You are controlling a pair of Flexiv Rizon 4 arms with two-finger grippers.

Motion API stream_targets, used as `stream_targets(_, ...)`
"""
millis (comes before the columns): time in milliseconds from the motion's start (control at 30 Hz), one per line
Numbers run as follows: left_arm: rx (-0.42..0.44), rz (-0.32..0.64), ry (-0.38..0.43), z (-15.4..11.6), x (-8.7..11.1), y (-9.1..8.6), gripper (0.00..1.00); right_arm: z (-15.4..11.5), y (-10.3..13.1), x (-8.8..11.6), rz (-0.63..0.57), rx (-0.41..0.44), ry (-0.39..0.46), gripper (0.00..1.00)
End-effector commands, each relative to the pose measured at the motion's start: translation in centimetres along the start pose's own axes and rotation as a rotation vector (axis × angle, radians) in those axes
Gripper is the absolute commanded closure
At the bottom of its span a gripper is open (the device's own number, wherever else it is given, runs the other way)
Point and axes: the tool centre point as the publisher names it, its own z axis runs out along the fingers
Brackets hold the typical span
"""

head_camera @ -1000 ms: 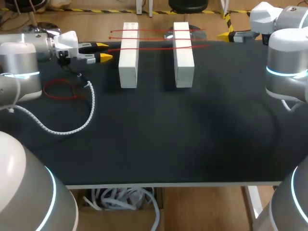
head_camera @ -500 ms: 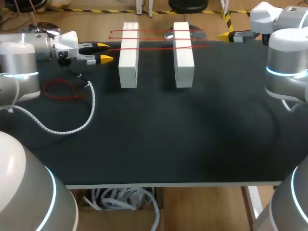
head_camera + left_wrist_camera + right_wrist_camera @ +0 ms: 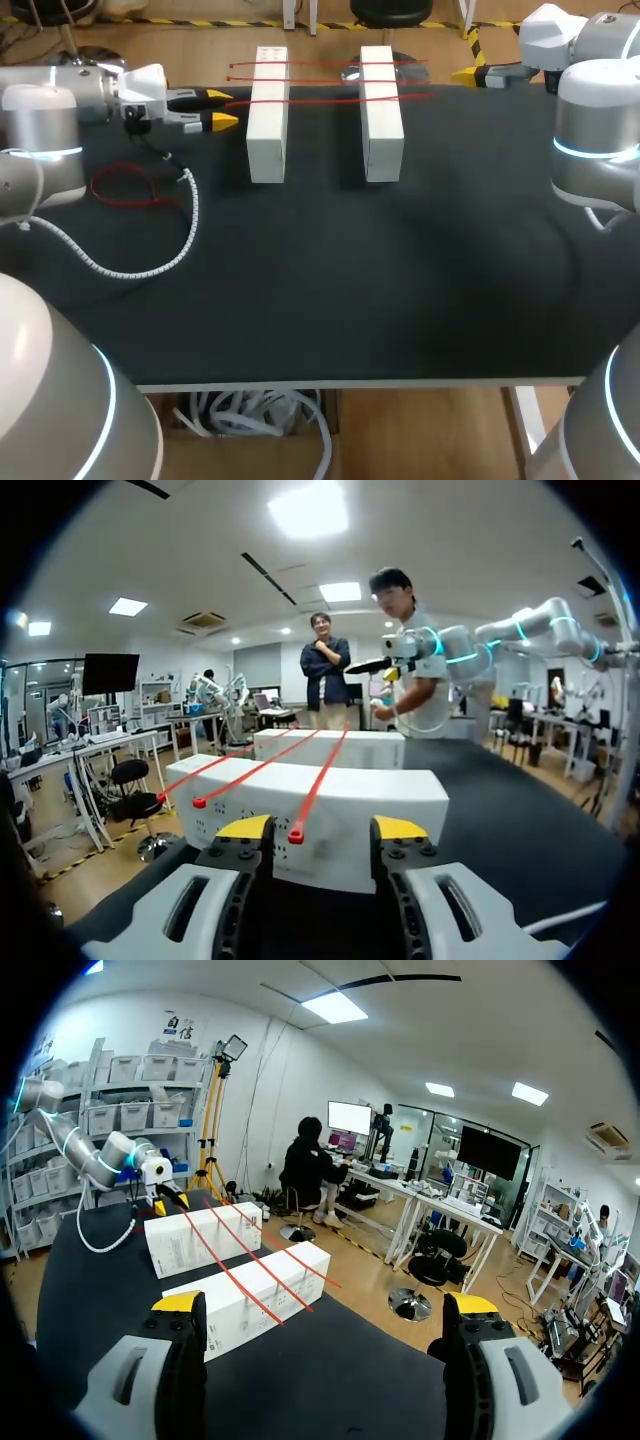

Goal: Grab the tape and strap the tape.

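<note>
Two white blocks [image 3: 267, 112] [image 3: 381, 110] lie side by side at the back of the black table [image 3: 330, 270]. Three red tape straps [image 3: 320, 98] run across both of them. My left gripper [image 3: 219, 108] is just left of the left block, open. In the left wrist view the nearest red strap [image 3: 318, 780] ends between the yellow fingertips [image 3: 245, 827] without touching either one, in front of the near block [image 3: 330, 805]. My right gripper [image 3: 470, 75] hangs at the back right, wide open and empty [image 3: 325, 1305], facing the blocks [image 3: 245, 1295].
A loose bundle of red straps [image 3: 125, 185] lies on the table's left side. A white coiled cable [image 3: 170, 255] from my left arm curves over the table beside it.
My left gripper has edged right toward the left block and its fingers have not spread. The right arm has not moved.
</note>
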Motion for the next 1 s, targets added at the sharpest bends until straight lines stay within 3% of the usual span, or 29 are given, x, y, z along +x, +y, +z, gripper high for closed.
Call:
stream_targets(33, 0.003, 0.002, 0.019, 0.2, -0.7, 0.2, 0.61, 0.0, 0.0, 0.0, 0.0, 0.0, 0.0, 0.0)
stream_targets(200, 0.0, 0.01, 0.028, 0.5, -1.0, 0.3, 0.67, 0.0, 0.0, 0.0, 0.0, 0.0, 0.0, 0.0)
stream_targets(733, 0.002, 0.007, 0.019, 0.3, -2.0, 0.6, 0.63, 0.0, 0.0, 0.0, 0.0, 0.0, 0.0, 0.0)
stream_targets(833, 0.001, 0.002, 0.011, 0.2, -2.1, 0.8, 0.64, 0.0, 0.0, 0.0, 0.0, 0.0, 0.0, 0.0)
stream_targets(867, 0.0, 0.002, 0.013, 0.1, -2.1, 0.9, 0.76, 0.0, 0.0, 0.0, 0.0, 0.0, 0.0, 0.0)
stream_targets(900, -0.003, 0.002, 0.014, 0.0, -2.0, 0.9, 0.81, 0.0, 0.0, 0.0, 0.0, 0.0, 0.0, 0.0)
stream_targets(1000, -0.007, 0.003, 0.016, -0.1, -1.7, 1.1, 0.75, 0.0, 0.0, 0.0, 0.0, 0.0, 0.0, 0.0)
